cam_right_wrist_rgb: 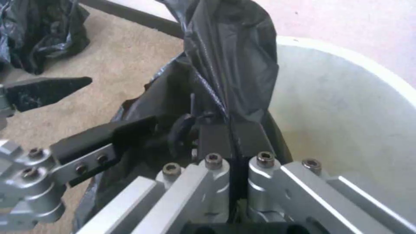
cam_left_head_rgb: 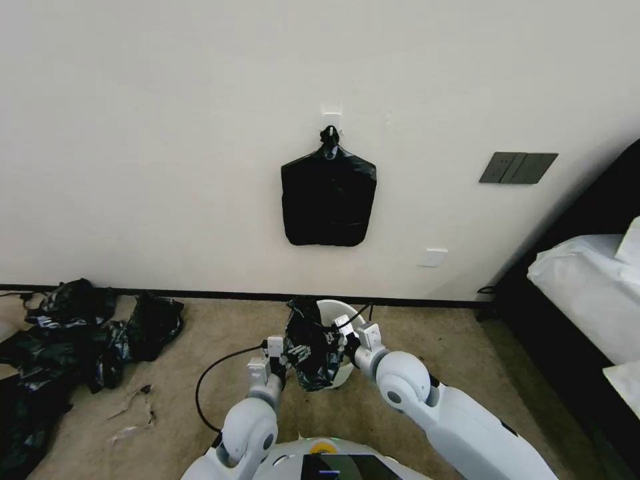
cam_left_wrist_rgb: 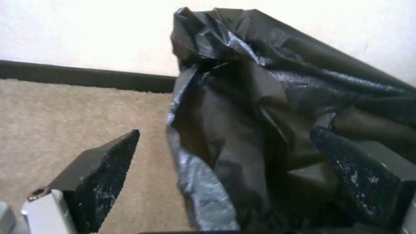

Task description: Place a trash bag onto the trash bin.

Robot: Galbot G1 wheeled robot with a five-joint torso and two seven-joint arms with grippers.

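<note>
1. The trash bag (cam_left_head_rgb: 310, 353) is thin, glossy black film, all crumpled. It hangs with its long axis roughly vertical, bunched peak up, right at the near-left rim of the trash bin (cam_left_head_rgb: 347, 319).
2. The bin is smooth cream-white plastic, round, open top, sitting on beige carpet (cam_left_head_rgb: 227, 333) near the wall.
3. My right gripper (cam_right_wrist_rgb: 229, 136) has its fingers pinched together on a fold of the bag, just over the bin's rim.
4. My left gripper (cam_left_wrist_rgb: 234, 162) is spread wide, rough black pads (cam_left_wrist_rgb: 104, 172); film drapes between them, lying against one pad.
5. I can't read any labels or writing anywhere.
6. Further out: a flat black bundle (cam_left_head_rgb: 328, 197) hangs on the wall hook, and a heap of black bags (cam_left_head_rgb: 73, 333) sits left.
</note>
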